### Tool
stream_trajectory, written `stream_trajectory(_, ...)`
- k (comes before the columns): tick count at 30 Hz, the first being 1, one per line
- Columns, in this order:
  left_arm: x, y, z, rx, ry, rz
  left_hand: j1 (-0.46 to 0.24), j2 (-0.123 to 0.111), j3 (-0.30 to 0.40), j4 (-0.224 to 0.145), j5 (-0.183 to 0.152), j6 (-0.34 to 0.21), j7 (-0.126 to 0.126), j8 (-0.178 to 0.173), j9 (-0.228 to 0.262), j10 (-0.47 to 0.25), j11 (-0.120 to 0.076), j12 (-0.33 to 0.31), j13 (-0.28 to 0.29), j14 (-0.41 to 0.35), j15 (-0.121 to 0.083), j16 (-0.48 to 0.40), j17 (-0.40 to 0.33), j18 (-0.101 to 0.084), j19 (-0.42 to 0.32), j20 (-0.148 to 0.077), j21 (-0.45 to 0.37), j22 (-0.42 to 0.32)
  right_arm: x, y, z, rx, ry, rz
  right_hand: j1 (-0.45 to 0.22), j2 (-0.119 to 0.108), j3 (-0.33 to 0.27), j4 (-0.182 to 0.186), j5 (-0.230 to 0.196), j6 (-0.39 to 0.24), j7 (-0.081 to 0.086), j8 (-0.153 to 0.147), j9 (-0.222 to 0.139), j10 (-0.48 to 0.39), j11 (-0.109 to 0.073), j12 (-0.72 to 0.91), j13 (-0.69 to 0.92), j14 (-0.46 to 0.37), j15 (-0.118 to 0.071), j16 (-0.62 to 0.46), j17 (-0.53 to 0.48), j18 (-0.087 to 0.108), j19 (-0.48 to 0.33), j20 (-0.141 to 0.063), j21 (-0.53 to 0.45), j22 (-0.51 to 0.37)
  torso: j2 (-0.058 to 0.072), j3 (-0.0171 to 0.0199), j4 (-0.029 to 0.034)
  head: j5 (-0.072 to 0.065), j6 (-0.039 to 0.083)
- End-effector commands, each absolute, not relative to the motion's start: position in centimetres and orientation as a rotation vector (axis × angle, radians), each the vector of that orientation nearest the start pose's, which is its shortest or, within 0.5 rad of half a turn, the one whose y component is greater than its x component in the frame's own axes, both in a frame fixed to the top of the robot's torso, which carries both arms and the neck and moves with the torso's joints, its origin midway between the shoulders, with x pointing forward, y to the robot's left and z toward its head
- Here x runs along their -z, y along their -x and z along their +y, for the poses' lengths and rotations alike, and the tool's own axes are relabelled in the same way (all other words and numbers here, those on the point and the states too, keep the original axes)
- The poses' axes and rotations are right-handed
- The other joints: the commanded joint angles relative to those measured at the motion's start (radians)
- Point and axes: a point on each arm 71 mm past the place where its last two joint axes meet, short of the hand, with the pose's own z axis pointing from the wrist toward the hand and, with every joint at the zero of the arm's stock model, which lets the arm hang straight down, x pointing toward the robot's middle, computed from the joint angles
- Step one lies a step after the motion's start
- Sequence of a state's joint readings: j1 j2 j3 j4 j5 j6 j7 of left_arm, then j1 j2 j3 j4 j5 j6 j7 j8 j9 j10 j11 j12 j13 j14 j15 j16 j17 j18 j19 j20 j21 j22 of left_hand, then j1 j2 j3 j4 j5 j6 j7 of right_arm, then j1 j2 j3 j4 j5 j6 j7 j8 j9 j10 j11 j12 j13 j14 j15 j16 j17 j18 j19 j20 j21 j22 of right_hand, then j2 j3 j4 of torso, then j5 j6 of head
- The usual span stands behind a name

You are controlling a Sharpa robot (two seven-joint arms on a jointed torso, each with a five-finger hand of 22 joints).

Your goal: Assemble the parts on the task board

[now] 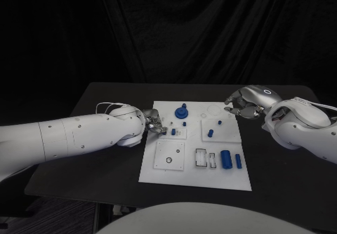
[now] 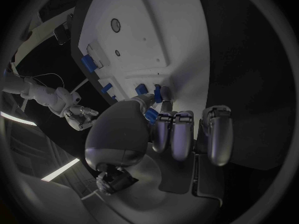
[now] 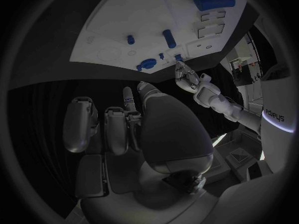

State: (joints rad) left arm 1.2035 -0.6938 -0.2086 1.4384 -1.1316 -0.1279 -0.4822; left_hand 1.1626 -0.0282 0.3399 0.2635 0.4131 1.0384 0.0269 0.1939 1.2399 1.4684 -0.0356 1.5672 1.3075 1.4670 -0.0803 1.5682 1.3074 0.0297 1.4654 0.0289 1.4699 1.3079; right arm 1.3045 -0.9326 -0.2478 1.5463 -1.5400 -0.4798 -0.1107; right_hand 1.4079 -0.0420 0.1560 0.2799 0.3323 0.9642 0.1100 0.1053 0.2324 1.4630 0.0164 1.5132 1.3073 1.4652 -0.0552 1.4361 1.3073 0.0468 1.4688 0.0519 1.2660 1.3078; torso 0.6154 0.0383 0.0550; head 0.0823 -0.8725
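Black table (image 1: 105,146), left hand's fingers (image 2: 163,115) pinching blue part (image 2: 157,93).

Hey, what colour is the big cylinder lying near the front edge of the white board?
Blue. The big cylinder shows best in the head view, lying on the board.

The left hand (image 1: 153,125) crowds the task board's (image 1: 176,173) left edge, blocking the small blue pieces (image 1: 173,131) beside it. The right hand (image 1: 244,105) hangs off the far-right corner — blue parts and white plates lie between. Near right, a blue cylinder (image 1: 226,159) and slimmer peg (image 1: 238,161) stand open to approach.
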Motion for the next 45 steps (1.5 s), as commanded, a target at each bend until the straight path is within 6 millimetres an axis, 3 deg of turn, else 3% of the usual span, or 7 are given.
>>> stream_trajectory(1, 28.02, -46.64, 17.20, 0.404, 0.147, 2.238, 0.001, -0.001, 0.004, -0.007, -0.006, -0.003, -0.002, 0.002, 0.001, 0.102, -0.008, 0.004, 0.263, 0.104, -0.009, 0.003, 0.263, 0.003, 0.031, -0.004, -0.007, 0.201, 19.77, -47.03, -24.34, -0.491, 0.229, 1.596, 0.001, 0.003, 0.007, 0.001, 0.005, 0.006, -0.002, -0.006, -0.002, 0.051, 0.006, -0.003, 0.207, 0.076, 0.007, -0.004, 0.141, 0.018, 0.004, 0.007, -0.006, 0.177, 0.000, 0.0003, -0.0005, -0.002, 0.000)
stream_trajectory(9, 28.61, -46.27, 17.19, 0.409, 0.147, 2.250, 0.008, -0.003, 0.004, -0.014, -0.016, -0.006, -0.002, 0.003, 0.003, 0.102, -0.008, 0.004, 0.263, 0.104, -0.009, 0.003, 0.263, 0.004, 0.029, -0.004, -0.010, 0.200, 19.78, -47.00, -24.54, -0.486, 0.226, 1.599, 0.001, 0.003, 0.007, 0.001, 0.005, 0.006, -0.001, -0.006, -0.002, 0.049, 0.006, -0.005, 0.205, 0.076, 0.007, -0.005, 0.140, 0.017, 0.004, 0.007, -0.005, 0.177, 0.000, 0.0008, -0.0002, -0.003, 0.000)
stream_trajectory(16, 28.71, -46.09, 17.16, 0.414, 0.146, 2.253, 0.003, 0.000, -0.003, -0.017, -0.068, -0.007, 0.000, 0.004, 0.007, 0.102, -0.006, 0.004, 0.263, 0.104, -0.008, 0.003, 0.263, 0.004, 0.028, -0.004, -0.012, 0.200, 19.82, -47.03, -24.49, -0.485, 0.227, 1.603, 0.001, 0.003, 0.007, 0.001, 0.005, 0.006, -0.001, -0.006, -0.002, 0.047, 0.006, -0.008, 0.203, 0.075, 0.007, -0.005, 0.140, 0.018, 0.004, 0.007, -0.007, 0.176, 0.000, 0.0005, -0.0028, 0.001, 0.000)
stream_trajectory(20, 28.75, -46.07, 17.24, 0.411, 0.148, 2.254, -0.033, 0.003, -0.039, 0.012, -0.177, -0.004, 0.004, 0.002, 0.007, 0.102, -0.002, 0.004, 0.263, 0.104, -0.005, 0.003, 0.263, 0.004, 0.028, -0.001, -0.014, 0.202, 19.85, -47.04, -24.46, -0.484, 0.228, 1.606, 0.001, 0.003, 0.008, 0.001, 0.005, 0.006, -0.001, -0.006, -0.002, 0.045, 0.007, -0.010, 0.201, 0.075, 0.007, -0.005, 0.140, 0.018, 0.004, 0.007, -0.007, 0.176, 0.000, 0.0008, -0.0018, 0.000, 0.000)
stream_trajectory(25, 28.79, -46.10, 17.45, 0.401, 0.154, 2.255, -0.088, 0.012, -0.097, 0.026, -0.236, -0.002, 0.009, -0.005, 0.001, 0.102, 0.002, 0.004, 0.263, 0.104, -0.001, 0.003, 0.263, 0.004, 0.027, 0.003, -0.017, 0.202, 19.88, -47.04, -24.50, -0.481, 0.227, 1.610, 0.001, 0.003, 0.008, 0.001, 0.005, 0.007, -0.001, -0.006, -0.002, 0.044, 0.007, -0.012, 0.199, 0.075, 0.007, -0.006, 0.139, 0.018, 0.003, 0.007, -0.007, 0.176, 0.000, 0.0013, -0.0005, -0.001, 0.000)
stream_trajectory(38, 28.88, -46.15, 17.88, 0.363, 0.176, 2.259, -0.164, 0.037, -0.194, 0.028, -0.281, -0.002, 0.012, -0.017, -0.007, 0.102, 0.005, 0.004, 0.263, 0.104, 0.002, 0.003, 0.263, 0.006, 0.024, 0.006, -0.026, 0.201, 19.97, -47.05, -24.57, -0.473, 0.226, 1.621, 0.002, 0.003, 0.009, 0.000, 0.006, 0.009, -0.002, -0.005, -0.002, 0.041, 0.006, -0.015, 0.196, 0.075, 0.008, -0.007, 0.138, 0.018, 0.003, 0.007, -0.009, 0.176, 0.001, 0.0004, -0.0010, 0.001, 0.000)
stream_trajectory(45, 28.79, -46.23, 17.95, 0.374, 0.185, 2.240, -0.233, 0.086, -0.246, 0.031, -0.277, 0.001, 0.012, -0.017, -0.003, 0.102, 0.005, 0.004, 0.263, 0.104, 0.003, 0.003, 0.263, 0.006, 0.025, 0.007, -0.027, 0.203, 20.00, -47.04, -24.62, -0.470, 0.225, 1.625, 0.003, 0.003, 0.009, 0.000, 0.007, 0.010, -0.002, -0.005, -0.002, 0.039, 0.006, -0.017, 0.194, 0.075, 0.007, -0.008, 0.137, 0.019, 0.002, 0.007, -0.011, 0.175, 0.001, 0.0010, -0.0002, 0.001, 0.000)
